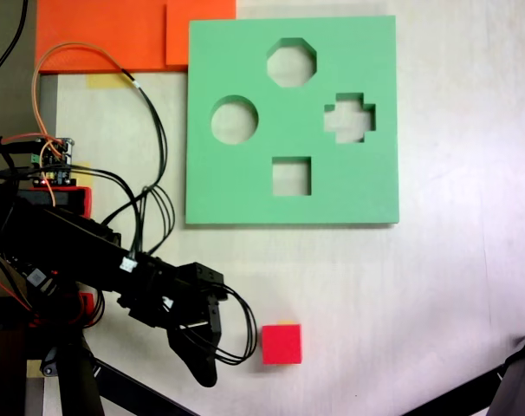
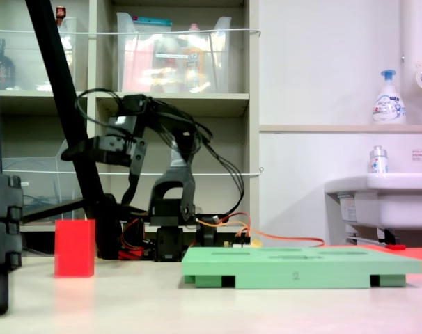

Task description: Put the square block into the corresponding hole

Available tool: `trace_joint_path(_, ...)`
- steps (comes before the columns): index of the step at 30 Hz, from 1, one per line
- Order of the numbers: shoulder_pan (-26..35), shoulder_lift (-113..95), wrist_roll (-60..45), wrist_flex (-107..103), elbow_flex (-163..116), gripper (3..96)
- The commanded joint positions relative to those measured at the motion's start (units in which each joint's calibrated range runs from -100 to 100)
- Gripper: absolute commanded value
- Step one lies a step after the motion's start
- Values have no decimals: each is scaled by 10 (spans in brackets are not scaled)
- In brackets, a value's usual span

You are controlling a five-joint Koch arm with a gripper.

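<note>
Hand (image 1: 212,342) hovers left of the cube (image 1: 281,344) in the first exterior view, near it but not touching. In the second exterior view the hand (image 2: 92,149) sits well above the bench (image 2: 197,299), higher than the cube's (image 2: 75,248) top. It holds nothing. Fingers look only slightly parted in the first exterior view; the dark parts overlap, so I cannot tell how far open it is.

Cube rests on the bench, below the green board (image 1: 236,191) in the first exterior view, well apart from it. Square hole (image 1: 291,176) is empty, near the board's lower edge, between the round cut-out (image 1: 235,120) and the cross cut-out (image 1: 349,117) and below both.

Step in hand, as judged: approach to the cube, before any grasp. Nothing is placed yet.

Next move calls for: open wide enough to straddle the cube, shift toward the first exterior view's right until centred over it, descend, close on two opposite faces. Square alignment with the hole will matter later.
</note>
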Motion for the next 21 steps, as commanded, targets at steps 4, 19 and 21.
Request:
trace_joint_path(4,22,98,0,70,64,950)
trace_joint_path(19,21,262,3,107,105,948)
trace_joint_path(21,17,277,0,110,112,948)
